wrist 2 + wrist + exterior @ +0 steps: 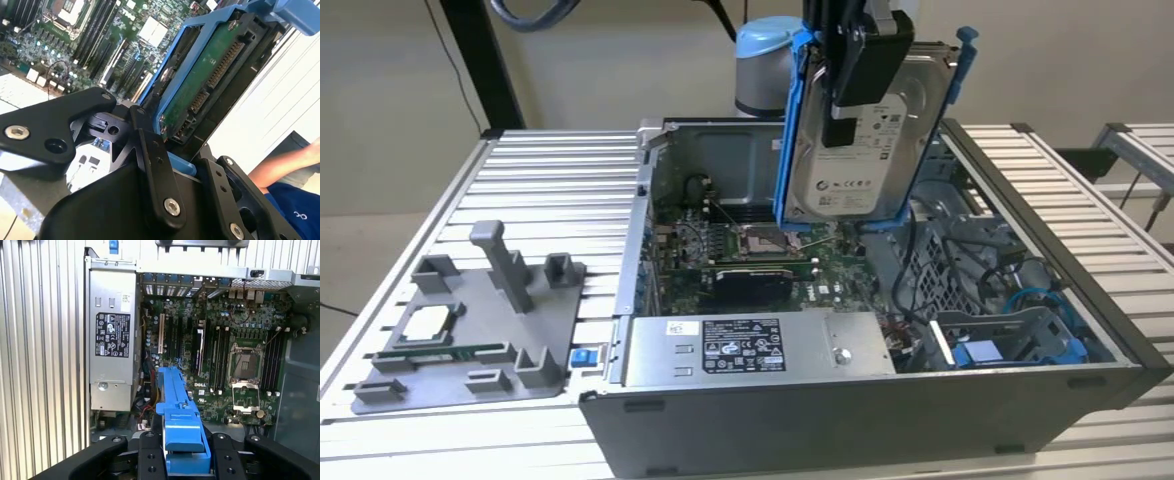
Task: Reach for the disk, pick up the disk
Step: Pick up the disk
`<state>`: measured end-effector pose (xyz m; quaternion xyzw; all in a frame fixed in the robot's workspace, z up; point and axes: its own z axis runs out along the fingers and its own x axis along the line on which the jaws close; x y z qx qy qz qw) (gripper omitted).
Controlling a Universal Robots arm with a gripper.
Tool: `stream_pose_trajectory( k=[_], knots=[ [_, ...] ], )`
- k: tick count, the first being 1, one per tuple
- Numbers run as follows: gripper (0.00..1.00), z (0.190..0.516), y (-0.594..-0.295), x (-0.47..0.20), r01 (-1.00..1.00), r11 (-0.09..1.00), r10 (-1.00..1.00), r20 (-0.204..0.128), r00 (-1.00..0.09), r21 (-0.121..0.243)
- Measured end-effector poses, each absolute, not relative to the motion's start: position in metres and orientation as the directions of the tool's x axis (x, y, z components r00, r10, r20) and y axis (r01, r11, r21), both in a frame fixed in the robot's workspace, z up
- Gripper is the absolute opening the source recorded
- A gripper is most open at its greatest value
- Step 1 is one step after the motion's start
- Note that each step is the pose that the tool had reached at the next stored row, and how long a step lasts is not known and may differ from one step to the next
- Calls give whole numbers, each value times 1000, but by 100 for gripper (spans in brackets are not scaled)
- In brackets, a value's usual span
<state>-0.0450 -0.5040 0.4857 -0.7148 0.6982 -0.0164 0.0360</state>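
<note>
The disk (pixel 861 140), a silver-grey drive with a white label in a bright blue frame, hangs upright above the open computer case (pixel 854 420), clear of the motherboard. My gripper (pixel 865 60) is shut on its upper edge from above. In the second wrist view the disk (pixel 210 65) shows its green circuit side between the black fingers (pixel 152 155), with the gripper (pixel 182 165) clamped on the blue frame. In the first wrist view the blue frame of the disk (pixel 175 405) runs edge-on away from the gripper (pixel 185 455).
Below lie the motherboard (pixel 747 250) and the grey power supply (pixel 747 345). A blue bracket (pixel 981 355) sits in the case's drive bay. A grey fixture (pixel 467 330) stands on the slatted table at the exterior view's left. A person's arm (pixel 285 160) is near the case.
</note>
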Motion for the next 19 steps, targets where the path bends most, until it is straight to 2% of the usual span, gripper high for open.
stream_pose_trajectory(
  k=[13, 19],
  knots=[
    [0, 484, -529, -43, -997, -14, -1000, -27, 16, -74],
    [0, 483, -531, -43, -997, -9, -1000, -27, 11, -74]
  ],
)
